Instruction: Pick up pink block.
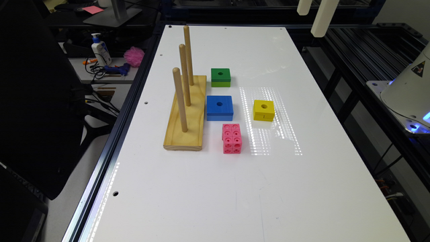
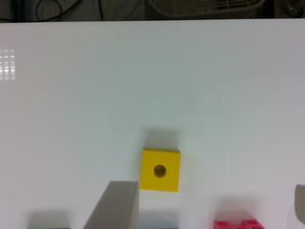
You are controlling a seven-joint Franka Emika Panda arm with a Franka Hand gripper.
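The pink block (image 1: 231,138) lies flat on the white table (image 1: 235,188), an oblong of small joined cubes with round dimples, just in front of the blue block (image 1: 219,107). In the wrist view only its upper edge (image 2: 234,224) shows at the frame's border. My gripper (image 1: 310,23) hangs high above the table's far right side, well away from the pink block. The wrist view shows the gripper (image 2: 212,186) open, its grey fingers (image 2: 114,205) wide apart with nothing between them, above the yellow cube (image 2: 160,170).
A wooden base with three upright pegs (image 1: 186,114) stands at the exterior view's left of the blocks. A green block (image 1: 220,77) sits behind the blue one, and the yellow cube (image 1: 263,110) to its right. The robot base (image 1: 410,90) is at the right; a pink puff (image 1: 134,56) lies off the table.
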